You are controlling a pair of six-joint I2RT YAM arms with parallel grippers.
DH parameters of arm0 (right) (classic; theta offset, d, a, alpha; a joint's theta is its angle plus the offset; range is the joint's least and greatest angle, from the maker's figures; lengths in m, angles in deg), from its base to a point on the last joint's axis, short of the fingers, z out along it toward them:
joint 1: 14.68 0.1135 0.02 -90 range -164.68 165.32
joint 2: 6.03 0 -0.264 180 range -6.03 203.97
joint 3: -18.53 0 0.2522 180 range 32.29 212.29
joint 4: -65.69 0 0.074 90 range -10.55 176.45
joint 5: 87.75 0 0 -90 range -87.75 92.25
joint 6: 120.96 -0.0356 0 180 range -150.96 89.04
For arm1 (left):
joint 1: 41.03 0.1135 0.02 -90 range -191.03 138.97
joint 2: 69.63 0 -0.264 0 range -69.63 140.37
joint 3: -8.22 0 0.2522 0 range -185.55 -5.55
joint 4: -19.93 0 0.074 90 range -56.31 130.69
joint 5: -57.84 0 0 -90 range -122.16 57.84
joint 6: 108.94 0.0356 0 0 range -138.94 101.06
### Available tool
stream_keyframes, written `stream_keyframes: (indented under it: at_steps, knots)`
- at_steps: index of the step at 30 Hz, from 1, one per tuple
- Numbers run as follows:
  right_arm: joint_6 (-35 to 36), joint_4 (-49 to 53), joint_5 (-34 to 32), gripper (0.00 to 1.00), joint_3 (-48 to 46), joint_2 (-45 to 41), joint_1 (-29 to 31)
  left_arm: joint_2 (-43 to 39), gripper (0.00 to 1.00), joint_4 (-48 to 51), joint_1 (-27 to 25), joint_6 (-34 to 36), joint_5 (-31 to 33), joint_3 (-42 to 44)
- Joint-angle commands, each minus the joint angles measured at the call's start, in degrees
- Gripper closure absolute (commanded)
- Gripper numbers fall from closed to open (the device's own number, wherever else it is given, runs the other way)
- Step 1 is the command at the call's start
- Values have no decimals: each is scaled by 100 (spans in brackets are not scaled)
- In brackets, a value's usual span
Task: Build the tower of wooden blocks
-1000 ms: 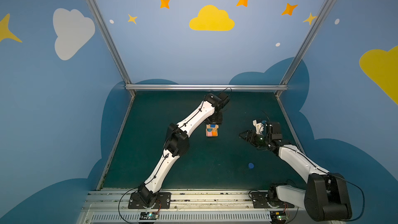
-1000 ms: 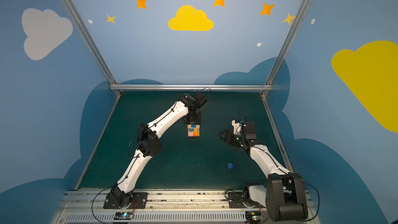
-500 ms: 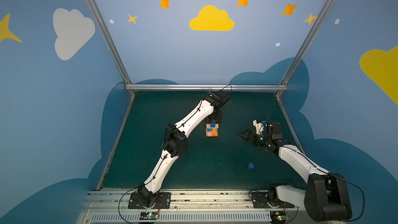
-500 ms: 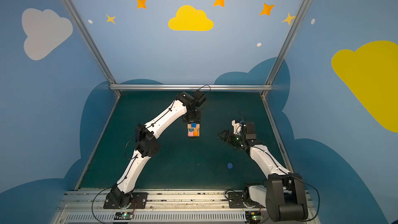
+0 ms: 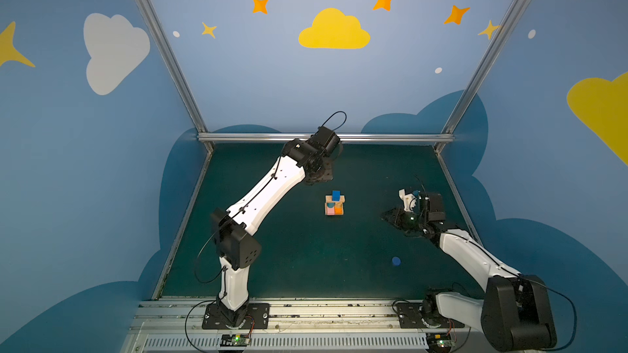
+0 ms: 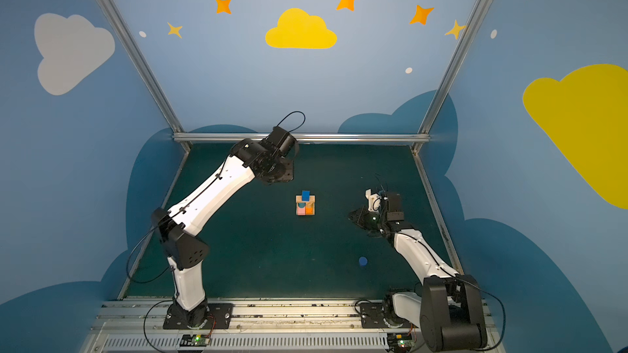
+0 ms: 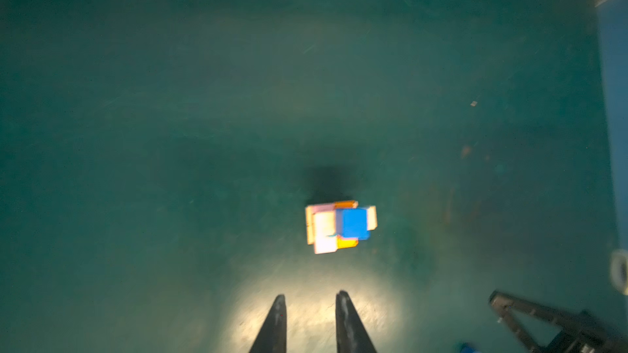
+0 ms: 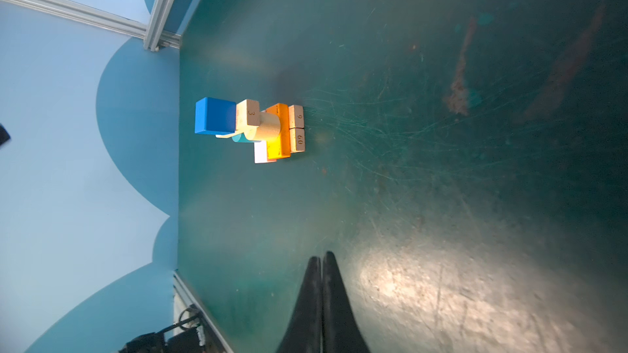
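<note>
The wood block tower (image 5: 334, 204) (image 6: 305, 204) stands mid-mat, with a blue cube (image 8: 214, 116) on top. Under the cube come a tan bar, then tan (image 8: 266, 127) and teal cylinders, then orange (image 8: 278, 137) and pink bars, on tan bars (image 8: 296, 129). A dark-blue cylinder (image 5: 396, 261) (image 6: 363, 261) lies alone, nearer the front right. My left gripper (image 7: 311, 297) hangs high behind the tower (image 7: 339, 227), its jaws a narrow gap apart and empty. My right gripper (image 8: 322, 256) (image 5: 385, 214) is shut and empty, low to the right of the tower.
An aluminium rail (image 5: 326, 137) and blue walls close in the green mat (image 5: 289, 259) at the back and sides. The arms' base rail (image 5: 306, 310) runs along the front edge. In the left wrist view my right gripper's frame (image 7: 543, 320) shows at the corner.
The left arm has lifted up and back from the tower, leaving the blue cube on top, and its jaws have narrowed. The right jaws have closed.
</note>
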Motion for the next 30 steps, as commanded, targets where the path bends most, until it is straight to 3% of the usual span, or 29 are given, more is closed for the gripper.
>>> stream_keyframes:
  at_steps: [1,5,11,21,30]
  knots:
    - [-236,-448,86,100,-113,246,154,-841,81,-1100,212,-135,-44,1205]
    - [-565,-1145,-104,100,-213,592,391,-1740,86,-2221,410,-299,-107,2757]
    - [-954,-1974,-243,100,-176,1276,789,-2560,87,-3357,662,-573,-139,4223]
    - [-1621,-3437,-277,100,-53,2401,1139,-2620,89,-3429,821,-551,-339,4558]
    - [-1759,-3654,-236,100,249,2683,1201,-2649,89,-3600,925,-554,-508,4742]
